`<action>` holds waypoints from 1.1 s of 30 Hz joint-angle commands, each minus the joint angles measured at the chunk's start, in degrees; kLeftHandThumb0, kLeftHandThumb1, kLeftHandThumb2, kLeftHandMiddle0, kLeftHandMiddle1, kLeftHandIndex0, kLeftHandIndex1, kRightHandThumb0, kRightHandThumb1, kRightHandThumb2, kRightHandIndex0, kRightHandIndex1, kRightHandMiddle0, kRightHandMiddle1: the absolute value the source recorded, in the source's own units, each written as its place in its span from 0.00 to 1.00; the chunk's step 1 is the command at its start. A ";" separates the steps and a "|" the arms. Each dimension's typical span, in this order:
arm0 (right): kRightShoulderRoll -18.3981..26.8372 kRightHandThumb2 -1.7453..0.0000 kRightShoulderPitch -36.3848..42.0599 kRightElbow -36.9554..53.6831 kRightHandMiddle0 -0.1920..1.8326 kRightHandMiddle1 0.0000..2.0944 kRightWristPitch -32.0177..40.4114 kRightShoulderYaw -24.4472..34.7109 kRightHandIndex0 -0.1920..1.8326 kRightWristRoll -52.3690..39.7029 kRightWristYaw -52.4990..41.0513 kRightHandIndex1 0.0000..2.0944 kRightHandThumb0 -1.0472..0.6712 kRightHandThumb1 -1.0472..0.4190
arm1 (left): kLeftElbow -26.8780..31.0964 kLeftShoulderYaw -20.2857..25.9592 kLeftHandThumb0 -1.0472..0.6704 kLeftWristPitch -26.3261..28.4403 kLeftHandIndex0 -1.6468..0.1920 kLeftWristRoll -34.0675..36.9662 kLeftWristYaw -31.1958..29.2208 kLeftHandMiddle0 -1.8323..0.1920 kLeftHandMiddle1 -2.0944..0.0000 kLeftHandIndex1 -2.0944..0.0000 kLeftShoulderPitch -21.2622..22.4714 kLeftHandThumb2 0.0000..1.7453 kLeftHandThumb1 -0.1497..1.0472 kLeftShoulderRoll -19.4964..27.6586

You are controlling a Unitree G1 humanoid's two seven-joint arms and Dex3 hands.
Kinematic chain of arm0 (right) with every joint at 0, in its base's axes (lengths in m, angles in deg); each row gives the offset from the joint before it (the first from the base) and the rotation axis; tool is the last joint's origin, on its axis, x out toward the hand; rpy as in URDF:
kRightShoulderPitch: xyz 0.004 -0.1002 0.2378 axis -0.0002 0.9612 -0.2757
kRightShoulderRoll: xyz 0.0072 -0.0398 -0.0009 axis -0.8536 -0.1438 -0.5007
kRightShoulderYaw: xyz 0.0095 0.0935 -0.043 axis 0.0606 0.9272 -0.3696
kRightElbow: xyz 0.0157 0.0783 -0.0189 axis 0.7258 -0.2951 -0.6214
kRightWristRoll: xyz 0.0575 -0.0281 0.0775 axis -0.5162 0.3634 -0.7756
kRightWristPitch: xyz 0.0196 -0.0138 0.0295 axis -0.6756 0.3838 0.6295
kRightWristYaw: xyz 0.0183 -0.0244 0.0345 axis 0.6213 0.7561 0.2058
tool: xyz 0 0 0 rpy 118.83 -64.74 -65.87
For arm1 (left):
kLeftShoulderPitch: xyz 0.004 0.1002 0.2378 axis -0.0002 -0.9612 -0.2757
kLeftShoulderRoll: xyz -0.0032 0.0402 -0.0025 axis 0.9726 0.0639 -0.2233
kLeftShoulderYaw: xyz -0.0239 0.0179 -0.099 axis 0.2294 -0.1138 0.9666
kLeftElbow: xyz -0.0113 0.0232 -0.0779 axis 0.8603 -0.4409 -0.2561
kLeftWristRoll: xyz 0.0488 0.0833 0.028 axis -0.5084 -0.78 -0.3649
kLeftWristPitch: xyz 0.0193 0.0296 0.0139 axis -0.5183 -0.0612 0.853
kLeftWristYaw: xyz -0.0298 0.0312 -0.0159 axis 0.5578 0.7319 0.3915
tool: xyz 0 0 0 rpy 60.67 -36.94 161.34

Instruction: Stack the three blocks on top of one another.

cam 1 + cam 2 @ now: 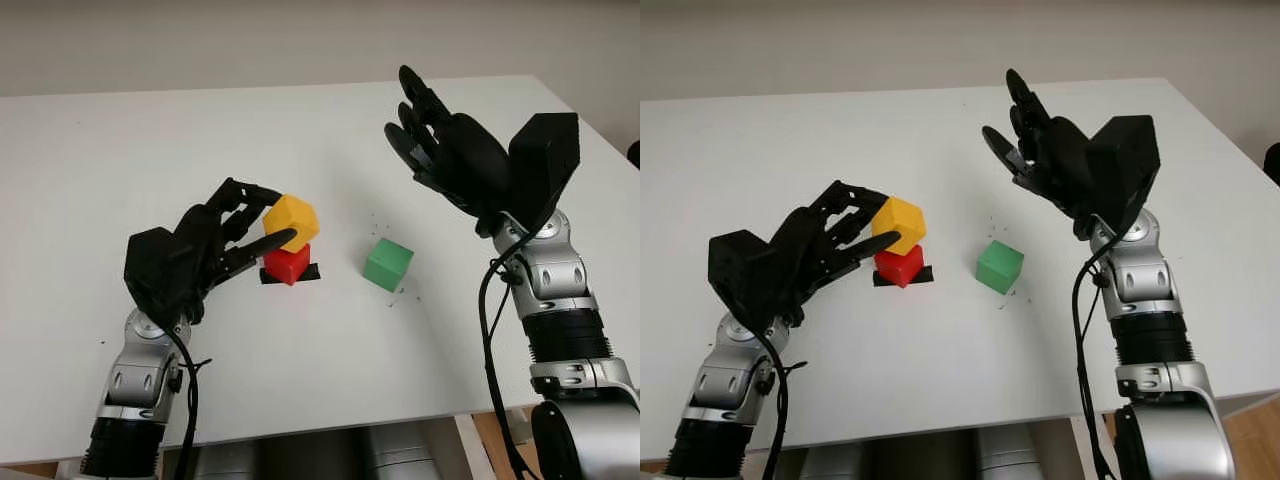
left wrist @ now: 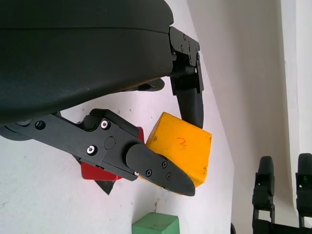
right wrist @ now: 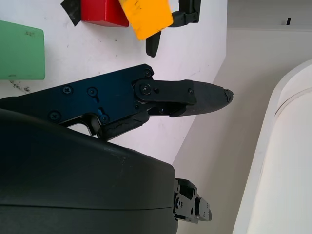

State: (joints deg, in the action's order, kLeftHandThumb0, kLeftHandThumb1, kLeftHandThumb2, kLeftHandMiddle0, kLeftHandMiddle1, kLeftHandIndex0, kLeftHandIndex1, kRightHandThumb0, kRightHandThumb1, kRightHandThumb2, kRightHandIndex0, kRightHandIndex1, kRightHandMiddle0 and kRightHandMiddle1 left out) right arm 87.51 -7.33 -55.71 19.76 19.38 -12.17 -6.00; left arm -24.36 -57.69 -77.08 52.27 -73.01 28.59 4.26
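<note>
- Left hand (image 1: 245, 232) pinches the tilted yellow block (image 1: 291, 221) atop the red block (image 1: 288, 264).
- Green block (image 1: 387, 264) sits right of the red block.
- Right hand (image 1: 450, 150), holding nothing, is raised beyond the green block.

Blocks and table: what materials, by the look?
Yellow block, in the left hand, red block and green block: likely painted wood or foam; matte, opaque, scuffed faces. Table: smooth white laminate, probably; faint sheen.
</note>
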 commanded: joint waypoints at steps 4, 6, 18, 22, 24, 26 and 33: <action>0.44 0.76 -0.39 1.41 0.00 0.00 0.29 0.15 0.00 -0.02 -0.05 0.00 0.24 0.00 | -1.55 -0.58 0.38 -1.20 0.76 -0.19 0.22 0.77 0.98 0.14 1.18 0.04 1.00 -0.80; 0.45 0.76 -0.26 1.69 0.00 0.00 0.46 0.15 0.00 0.04 0.09 0.00 0.24 0.00 | -1.83 -0.76 0.38 -1.34 0.76 -0.36 0.39 0.77 0.98 0.14 1.09 0.03 1.00 -0.97; 0.27 0.77 -0.11 1.83 0.00 0.01 0.48 0.31 0.00 -0.42 0.20 0.00 0.24 0.00 | -4.55 -1.44 0.38 -4.10 0.75 -3.23 1.41 0.76 0.98 0.14 0.77 0.03 0.99 -0.29; 0.36 0.76 -0.25 1.33 0.00 0.01 0.01 0.19 0.00 -0.26 0.03 0.00 0.24 0.00 | -4.74 -1.55 0.38 -4.65 0.75 -3.75 1.58 0.76 0.98 0.14 0.56 0.03 0.98 -0.25; 0.38 0.77 -0.32 1.03 0.00 0.01 -0.08 0.25 0.00 -0.29 -0.06 0.00 0.24 0.00 | -4.82 -1.55 0.38 -4.84 0.75 -4.16 1.93 0.75 0.98 0.14 0.52 0.03 0.98 -0.26; 0.42 0.77 -0.32 0.93 0.00 0.02 -0.17 0.19 0.00 -0.12 -0.01 0.00 0.24 0.00 | -4.78 -1.46 0.38 -4.72 0.75 -4.45 2.14 0.75 0.98 0.15 0.49 0.03 0.98 -0.25; 0.48 0.76 -0.26 1.18 0.00 0.01 -0.04 0.22 0.00 -0.18 -0.25 0.00 0.24 0.00 | -4.80 -1.14 0.37 -4.80 0.76 -4.46 2.28 0.76 0.99 0.15 0.16 0.03 0.99 -0.08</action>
State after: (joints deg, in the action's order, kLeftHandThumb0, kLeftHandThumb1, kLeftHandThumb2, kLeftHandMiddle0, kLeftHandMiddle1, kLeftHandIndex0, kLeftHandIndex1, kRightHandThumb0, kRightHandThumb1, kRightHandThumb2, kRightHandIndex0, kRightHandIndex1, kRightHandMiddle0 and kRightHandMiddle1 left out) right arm 87.54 -7.33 -55.33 20.02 19.41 -12.32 -6.09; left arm -28.93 -58.71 -81.76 48.12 -70.92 28.86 3.88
